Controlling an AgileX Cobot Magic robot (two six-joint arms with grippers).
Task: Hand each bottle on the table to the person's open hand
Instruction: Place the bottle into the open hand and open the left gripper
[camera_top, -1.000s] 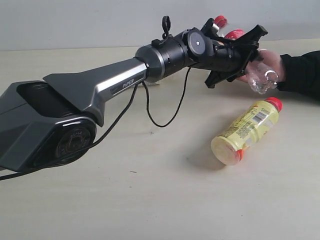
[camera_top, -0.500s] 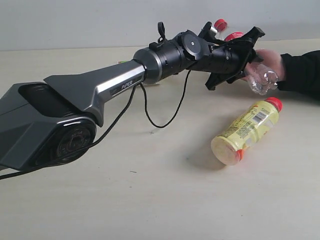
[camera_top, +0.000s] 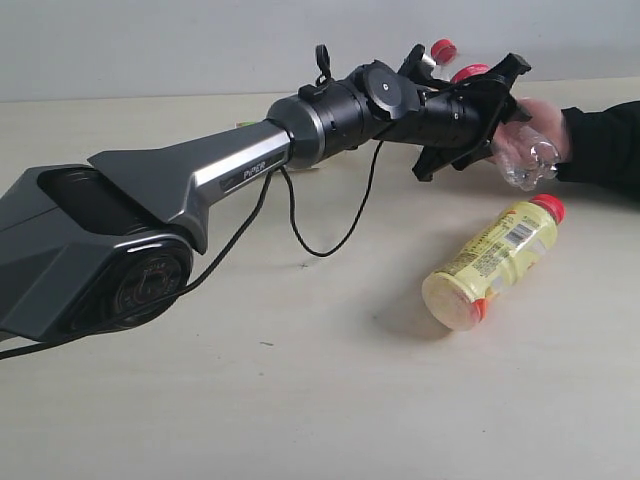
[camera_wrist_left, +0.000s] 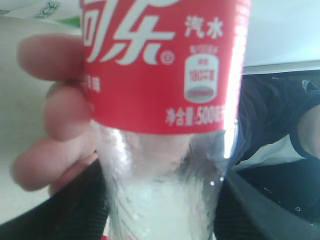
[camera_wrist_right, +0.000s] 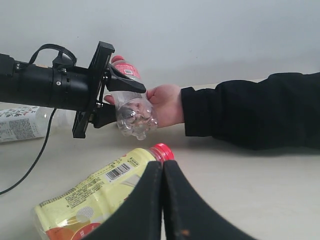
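Note:
My left gripper (camera_top: 492, 112) reaches across to the right and is part open around the clear bottle with the red label (camera_top: 523, 154). The person's hand (camera_top: 541, 118), in a black sleeve, wraps its fingers (camera_wrist_left: 60, 112) round the same bottle (camera_wrist_left: 160, 65). From the right wrist view the gripper (camera_wrist_right: 119, 89), the bottle (camera_wrist_right: 134, 116) and the hand (camera_wrist_right: 165, 104) meet above the table (camera_top: 300, 390). The yellow bottle with a red cap (camera_top: 490, 262) lies on its side below them. My right gripper (camera_wrist_right: 162, 165) is shut on nothing, just in front of the yellow bottle (camera_wrist_right: 95, 192).
A bottle with a white-green label (camera_wrist_right: 20, 125) lies on the table behind the left arm. The left arm's grey link (camera_top: 190, 175) and its black cable (camera_top: 320, 245) span the left and middle of the exterior view. The black sleeve (camera_top: 600, 145) rests at the right edge.
The left gripper with the red-labelled bottle has stayed in place. The yellow bottle has not moved.

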